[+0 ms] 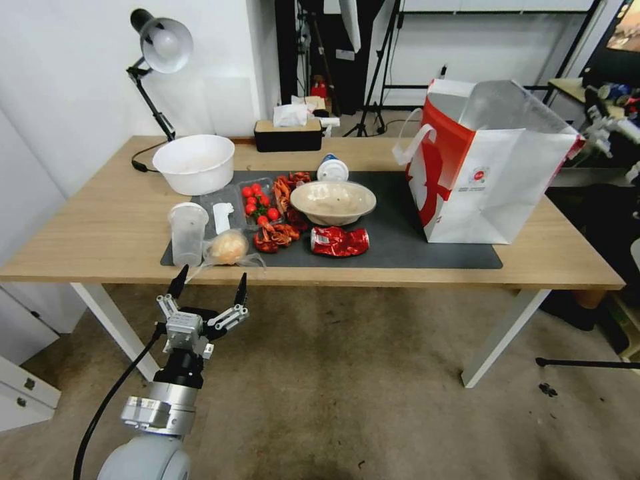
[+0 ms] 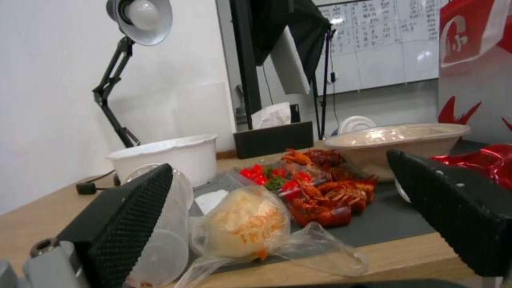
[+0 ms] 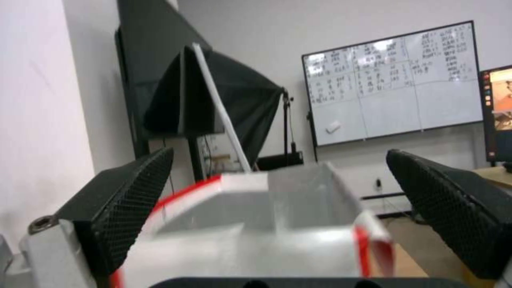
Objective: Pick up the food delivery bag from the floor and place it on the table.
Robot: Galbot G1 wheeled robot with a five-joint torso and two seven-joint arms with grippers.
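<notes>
Your big white-and-red paper food delivery bag [image 1: 487, 173] stands at 2 o'clock on the light-wood counter [image 1: 100, 227], light and floppy; hold its white straps [image 1: 410, 143], both grippers spread.

White-and-red food delivery bag [image 1: 490, 170], silver foil lining, small round red logo. Light-wood table [image 1: 100, 227], white legs, dark grey mat [image 1: 400, 240]. Beige-brown stained floor [image 1: 347, 400]. Crushed red can [image 1: 339, 241], red tomatoes [image 1: 259, 202], white bowl [image 1: 194, 163]. Black cross-hatched pads [image 2: 128, 216].
</notes>
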